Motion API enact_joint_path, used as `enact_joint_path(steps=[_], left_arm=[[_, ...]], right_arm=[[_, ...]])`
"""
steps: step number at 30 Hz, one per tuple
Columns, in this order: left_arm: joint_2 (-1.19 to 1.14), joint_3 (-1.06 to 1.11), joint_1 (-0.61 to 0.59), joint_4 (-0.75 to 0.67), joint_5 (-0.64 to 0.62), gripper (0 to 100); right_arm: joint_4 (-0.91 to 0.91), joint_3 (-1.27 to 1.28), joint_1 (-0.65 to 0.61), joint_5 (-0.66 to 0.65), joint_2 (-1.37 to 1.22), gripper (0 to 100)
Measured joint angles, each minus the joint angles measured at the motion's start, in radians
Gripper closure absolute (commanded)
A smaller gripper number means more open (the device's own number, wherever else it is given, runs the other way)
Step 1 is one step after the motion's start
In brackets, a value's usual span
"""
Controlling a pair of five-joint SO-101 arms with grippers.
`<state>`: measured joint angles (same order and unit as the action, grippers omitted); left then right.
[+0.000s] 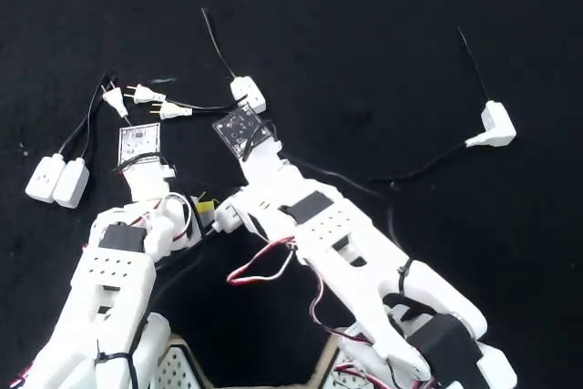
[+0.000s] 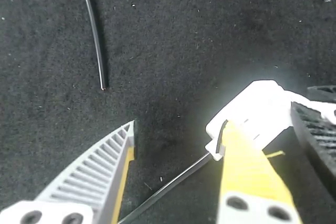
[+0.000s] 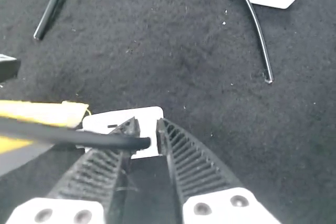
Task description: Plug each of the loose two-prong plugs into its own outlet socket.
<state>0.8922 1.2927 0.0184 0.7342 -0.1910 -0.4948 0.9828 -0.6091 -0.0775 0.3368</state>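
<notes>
Plugs [image 1: 146,94], three white two-prong ones, lie loose and close together on the black table [image 1: 364,61]. A white socket block [image 3: 105,119] sits under both grippers: the left gripper [image 2: 178,129] is spread wide, one yellow finger [image 2: 247,166] over the block; the right gripper [image 3: 148,127] is closed on the end of a black cable [image 3: 79,136]

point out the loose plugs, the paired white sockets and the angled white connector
loose plugs [image 1: 151,96]: high view, middle plug's body
paired white sockets [image 1: 44,179]: high view, outer socket's body
angled white connector [image 1: 496,123]: high view, its body
</notes>
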Motion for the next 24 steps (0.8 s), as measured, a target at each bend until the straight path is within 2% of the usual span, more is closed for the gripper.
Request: enact_joint_path(steps=[8, 14, 17, 24], left_arm=[[0.0, 0.0, 0.0, 0.0, 0.0, 73], [0.0, 0.0, -0.006, 0.0, 0.0, 73], [0.0, 0.0, -0.068, 0.0, 0.0, 73], [0.0, -0.037, -0.256, 0.0, 0.0, 73]], right_arm=[[0.002, 0.002, 0.0, -0.002, 0.0, 97.5], [-0.046, 0.014, -0.005, -0.003, -0.023, 79.4], [-0.127, -0.04, -0.003, -0.005, -0.02, 75.1], [-0.356, -0.267, -0.003, -0.006, -0.021, 75.1]])
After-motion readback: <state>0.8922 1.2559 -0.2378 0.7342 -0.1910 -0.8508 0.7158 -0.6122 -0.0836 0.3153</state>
